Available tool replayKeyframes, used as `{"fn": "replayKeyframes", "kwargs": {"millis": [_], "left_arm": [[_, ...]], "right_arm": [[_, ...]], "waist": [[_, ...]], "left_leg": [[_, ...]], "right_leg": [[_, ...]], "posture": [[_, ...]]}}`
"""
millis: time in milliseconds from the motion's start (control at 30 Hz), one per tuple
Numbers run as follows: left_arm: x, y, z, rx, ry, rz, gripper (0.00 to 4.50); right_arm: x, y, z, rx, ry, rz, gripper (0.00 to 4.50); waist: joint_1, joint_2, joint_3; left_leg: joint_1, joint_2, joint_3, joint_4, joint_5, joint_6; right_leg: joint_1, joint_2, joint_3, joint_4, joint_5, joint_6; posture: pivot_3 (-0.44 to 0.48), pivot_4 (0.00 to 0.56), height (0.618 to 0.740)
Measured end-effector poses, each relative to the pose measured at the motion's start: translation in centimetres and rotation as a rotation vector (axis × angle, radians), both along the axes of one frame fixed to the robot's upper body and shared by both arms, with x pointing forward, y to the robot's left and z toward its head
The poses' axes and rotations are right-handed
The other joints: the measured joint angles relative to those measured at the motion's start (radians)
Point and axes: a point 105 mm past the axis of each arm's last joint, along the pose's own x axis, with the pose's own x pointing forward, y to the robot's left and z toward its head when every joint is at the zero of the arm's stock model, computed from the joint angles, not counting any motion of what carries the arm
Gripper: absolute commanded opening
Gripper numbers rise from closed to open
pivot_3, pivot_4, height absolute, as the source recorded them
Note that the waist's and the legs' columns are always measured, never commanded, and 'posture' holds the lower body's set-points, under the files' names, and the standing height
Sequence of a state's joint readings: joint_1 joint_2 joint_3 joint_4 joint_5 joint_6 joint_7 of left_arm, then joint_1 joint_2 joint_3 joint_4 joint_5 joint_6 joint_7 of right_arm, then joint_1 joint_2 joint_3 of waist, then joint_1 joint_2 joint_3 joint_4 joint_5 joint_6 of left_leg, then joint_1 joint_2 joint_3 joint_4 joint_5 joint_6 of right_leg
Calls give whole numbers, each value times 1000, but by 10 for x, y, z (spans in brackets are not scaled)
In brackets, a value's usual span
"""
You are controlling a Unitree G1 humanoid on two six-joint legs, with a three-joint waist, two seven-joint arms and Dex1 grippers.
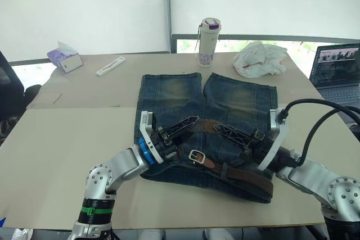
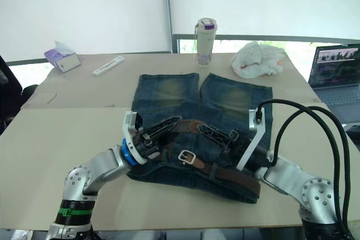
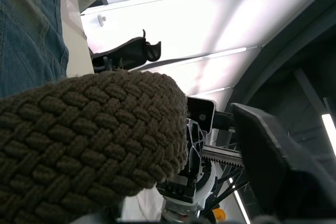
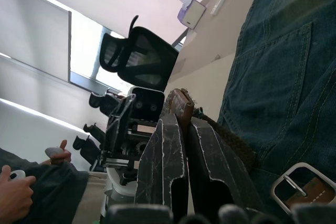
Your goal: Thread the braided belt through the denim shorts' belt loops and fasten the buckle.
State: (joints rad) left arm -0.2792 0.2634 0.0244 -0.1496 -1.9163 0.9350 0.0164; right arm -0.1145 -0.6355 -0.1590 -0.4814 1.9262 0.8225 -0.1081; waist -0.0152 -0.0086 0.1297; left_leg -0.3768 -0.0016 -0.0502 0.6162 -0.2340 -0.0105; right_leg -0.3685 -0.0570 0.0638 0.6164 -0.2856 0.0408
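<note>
Denim first: your denim shorts (image 1: 208, 111) lie flat on the tan table (image 1: 67, 150), legs pointing away from you toward the window, waistband along the near edge. The braided belt (image 1: 247, 177) runs along that waistband on your right side, passing under at least one of the belt loops (image 1: 224, 171), and its silver buckle (image 1: 197, 157) rests on the denim near the middle of the waistband, with a short brown leather tab beside it.

A free stretch of the strap rises off the shorts and bridges between your two grippers, just above the buckle. Your left gripper (image 1: 188, 123) reaches in from the left with its fingers over the shorts; in the left wrist view the woven strap sits right up against the camera, so it is at that gripper, but the fingers are not yet closed on it. Your right gripper (image 4: 178, 124) comes in from the right, and in the right wrist view its two fingers are pressed together with the brown end of the belt pinched between their tips; the buckle shows just beside them on the denim.

Beyond the shorts, well apart from your grippers, stand a bottle (image 1: 208, 42) with a purple cap, a crumpled white bag (image 1: 260, 59), a tissue box (image 1: 64, 58) and a laptop (image 1: 340, 66) at the far right.
</note>
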Motion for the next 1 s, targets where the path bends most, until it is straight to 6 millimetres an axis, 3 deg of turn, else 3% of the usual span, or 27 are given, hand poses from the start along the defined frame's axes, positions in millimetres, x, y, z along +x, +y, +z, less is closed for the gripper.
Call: {"fn": "replayKeyframes", "kwargs": {"millis": [133, 267, 467, 600, 767, 1000], "left_arm": [[3, 0, 1, 11, -14, 0, 44], [5, 1, -3, 28, -18, -1, 44], [11, 6, -17, 115, -22, 39, 0], [18, 20, -32, 185, -9, 97, 0], [16, 22, -37, 208, -18, 92, 0], [11, 23, -50, 263, -21, 73, 0]], "right_arm": [[0, 1, -1, 2, 3, 2, 0], [1, 2, -4, -33, -10, -2, 0], [-6, -5, -16, -246, -138, 8, 2115], [-26, -27, -50, -643, -257, 112, 3497], [-44, -38, -84, -1013, -448, 324, 3497], [-46, -55, -107, -1275, -650, 453, 3497]], "waist": [[1, 0, 0], [0, 0, 0], [3, 1, 0], [5, 1, -1], [1, -2, -1], [4, -4, -1]], "left_leg": [[0, 0, 0, 0, 0, 0], [0, 0, 0, 0, 0, 0], [0, -1, 0, 0, 0, 0], [0, -1, 0, 0, 0, 0], [3, -1, 1, 0, 0, -1], [3, -1, 0, 0, 0, -1]], "right_leg": [[0, 0, 0, 0, 0, 0], [0, 0, 0, 0, 0, 0], [0, -1, 0, -1, 0, 0], [0, 0, -1, -2, -1, 1], [1, 0, -1, -2, -5, 8], [2, -1, 0, -2, -1, 2]], "posture": [[0, 150, 740], [0, 150, 740], [0, 150, 740], [0, 150, 740], [0, 150, 740], [0, 150, 740]]}}
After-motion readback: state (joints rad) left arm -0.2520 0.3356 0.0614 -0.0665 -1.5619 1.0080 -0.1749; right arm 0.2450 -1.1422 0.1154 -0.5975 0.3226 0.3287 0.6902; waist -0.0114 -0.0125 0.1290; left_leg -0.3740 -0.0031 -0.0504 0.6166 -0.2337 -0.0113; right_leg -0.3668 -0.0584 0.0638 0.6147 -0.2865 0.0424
